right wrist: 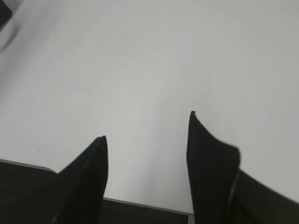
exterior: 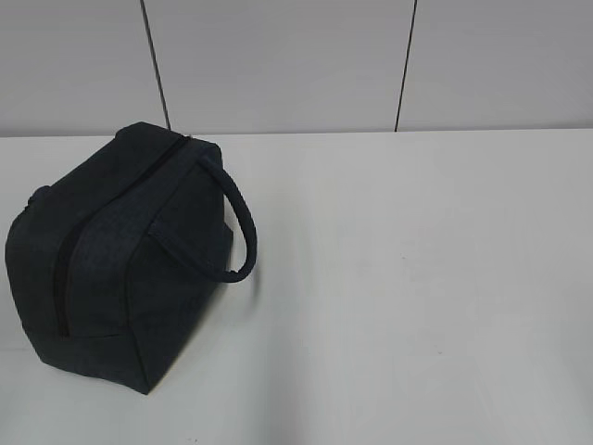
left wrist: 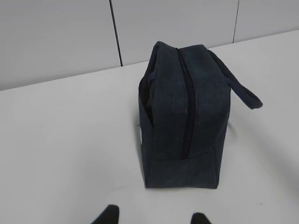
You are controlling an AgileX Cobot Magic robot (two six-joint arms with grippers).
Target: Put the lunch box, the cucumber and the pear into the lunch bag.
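The dark navy lunch bag (exterior: 120,255) stands on the white table at the left, its top zipper closed and its strap handle (exterior: 236,222) looped out to the right. It also shows in the left wrist view (left wrist: 184,121), ahead of my left gripper (left wrist: 153,215), which is open and empty with only its fingertips showing. My right gripper (right wrist: 147,128) is open and empty above bare table near the front edge. The lunch box, the cucumber and the pear are out of view. Neither gripper shows in the exterior view.
The white table (exterior: 417,278) runs back to a grey panelled wall (exterior: 278,65). The table's front edge (right wrist: 140,203) shows under my right gripper. A dark corner of the bag (right wrist: 3,11) sits at the top left of the right wrist view.
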